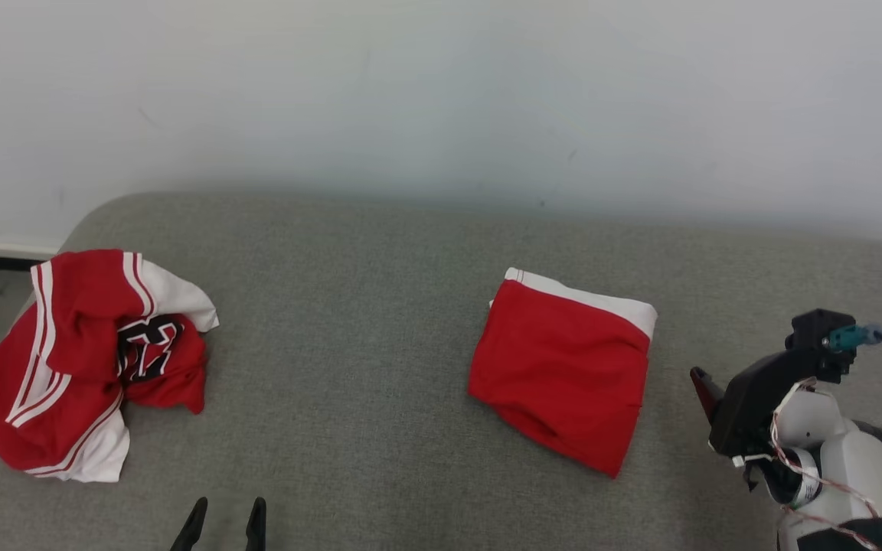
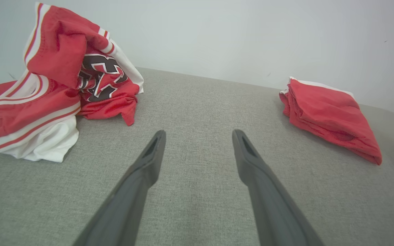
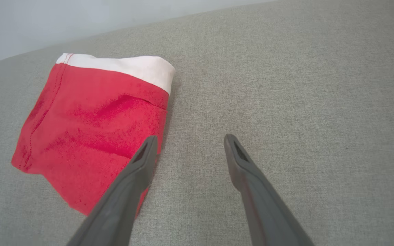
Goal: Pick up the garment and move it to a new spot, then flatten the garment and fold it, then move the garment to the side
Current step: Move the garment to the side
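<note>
Head view: a crumpled red-and-white jersey (image 1: pixel 81 360) lies in a heap at the far left of the grey surface (image 1: pixel 349 344), a black number showing among its folds. A folded garment (image 1: pixel 563 375) (red, with a white band along its far edge) lies flat right of centre, well apart from the jersey. Behind both rises a pale wall (image 1: pixel 441 92). The left gripper (image 1: pixel 228 505) pokes up from the bottom edge, near the jersey and not touching it, jaws apart and holding nothing. The right gripper (image 1: pixel 709 394) hangs at the right, just beside the folded garment; from this angle its jaws cannot be judged.

Left wrist view: the left gripper (image 2: pixel 198 135) hovers over bare surface (image 2: pixel 197 102), jaws spread wide and empty. The jersey (image 2: pixel 46 89) is piled at upper left, one red fold standing up against the wall, white cloth spilling onto the surface below. The folded garment (image 2: pixel 330 116) sits at the right, its stacked layers showing along the near side.

Right wrist view: the right gripper (image 3: pixel 190 140) has its jaws wide with nothing between them. The folded garment (image 3: pixel 94 126) lies to the left on the surface (image 3: pixel 286 102), white band away from the camera. One finger crosses the garment's near corner in the picture; whether it touches cannot be told.
</note>
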Motion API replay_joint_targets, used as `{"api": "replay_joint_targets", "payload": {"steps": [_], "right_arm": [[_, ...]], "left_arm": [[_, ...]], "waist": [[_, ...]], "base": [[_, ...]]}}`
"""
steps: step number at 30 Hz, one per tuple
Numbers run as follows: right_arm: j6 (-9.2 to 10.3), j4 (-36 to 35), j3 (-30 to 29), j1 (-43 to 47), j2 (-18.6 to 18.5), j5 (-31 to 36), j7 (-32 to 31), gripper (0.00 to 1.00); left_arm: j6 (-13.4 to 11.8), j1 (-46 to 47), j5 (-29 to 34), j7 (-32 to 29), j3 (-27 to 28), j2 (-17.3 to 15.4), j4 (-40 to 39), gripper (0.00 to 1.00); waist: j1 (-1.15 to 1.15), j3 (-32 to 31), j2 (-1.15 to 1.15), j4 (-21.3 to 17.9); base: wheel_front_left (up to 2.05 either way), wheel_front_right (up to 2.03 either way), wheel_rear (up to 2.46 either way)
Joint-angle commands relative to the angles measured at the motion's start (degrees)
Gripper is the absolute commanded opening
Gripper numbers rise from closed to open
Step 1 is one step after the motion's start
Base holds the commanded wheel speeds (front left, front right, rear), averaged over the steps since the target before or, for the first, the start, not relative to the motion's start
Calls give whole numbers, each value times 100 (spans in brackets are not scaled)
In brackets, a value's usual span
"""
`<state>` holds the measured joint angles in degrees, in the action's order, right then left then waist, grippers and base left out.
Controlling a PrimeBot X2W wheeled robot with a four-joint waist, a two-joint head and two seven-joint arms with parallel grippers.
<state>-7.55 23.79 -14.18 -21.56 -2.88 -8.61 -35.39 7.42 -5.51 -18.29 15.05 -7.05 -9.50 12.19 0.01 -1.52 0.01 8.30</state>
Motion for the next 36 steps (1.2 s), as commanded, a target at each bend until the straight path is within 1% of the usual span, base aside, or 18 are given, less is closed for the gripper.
{"api": "replay_joint_targets", "payload": {"steps": [1,3,5,8,14,15,16,17,19,22,26,30,34,36], "right_arm": [[12,209,-101,-239,5,42,-12,100],[13,538,-191,-461,7,91,-9,100],[13,888,-201,-640,1,-21,67,100],[13,1387,-296,-767,-3,113,197,100],[13,2350,-257,-1032,7,29,639,100],[13,2350,-257,-1032,7,29,639,100],[12,2527,-234,-1075,11,34,698,100],[12,2685,-182,-1139,19,10,757,51],[12,2925,-51,-1219,33,85,901,0],[14,3078,-102,-1299,31,438,1093,0],[19,2985,-181,-1391,-21,864,1228,0],[19,2685,-97,-1408,-31,1238,1148,0],[16,2241,2,-1319,-17,1612,982,0],[16,2010,64,-1272,-66,1805,864,0]], "left_arm": [[5,119,-93,17,-8,-14,10,100],[5,173,-79,17,-12,-11,-2,100],[5,241,-69,17,-38,3,13,100],[5,284,-73,17,-88,30,29,100],[5,348,-81,17,-147,50,44,100],[5,348,-81,17,-147,50,44,100],[5,348,-83,17,-156,49,50,100],[5,346,-84,17,-166,51,55,100],[5,352,-88,17,-189,52,59,100],[5,376,-86,17,-231,62,24,100],[5,409,-50,17,-201,83,-64,100],[5,510,21,18,-182,102,-201,100],[5,679,55,18,-321,77,-359,100],[4,784,54,17,-369,53,-475,100]], "waist": [[-1,348,-1,345],[-1,477,-1,460],[-1,571,-1,574],[-1,662,-1,717],[-1,733,-1,835],[-1,733,-1,835],[-1,739,-1,842],[-1,746,-1,845],[-1,763,-1,823],[-1,796,-1,709],[-1,881,-1,395],[-1,1007,-1,-48],[-1,1162,-1,-524],[-1,1264,-1,-772]], "base": [[0,0,0],[0,0,0],[0,0,0],[0,0,0],[0,0,0],[0,0,0],[0,0,0],[0,0,0],[0,0,0],[0,0,0],[0,0,0],[0,0,0],[0,0,0],[0,0,0]]}}
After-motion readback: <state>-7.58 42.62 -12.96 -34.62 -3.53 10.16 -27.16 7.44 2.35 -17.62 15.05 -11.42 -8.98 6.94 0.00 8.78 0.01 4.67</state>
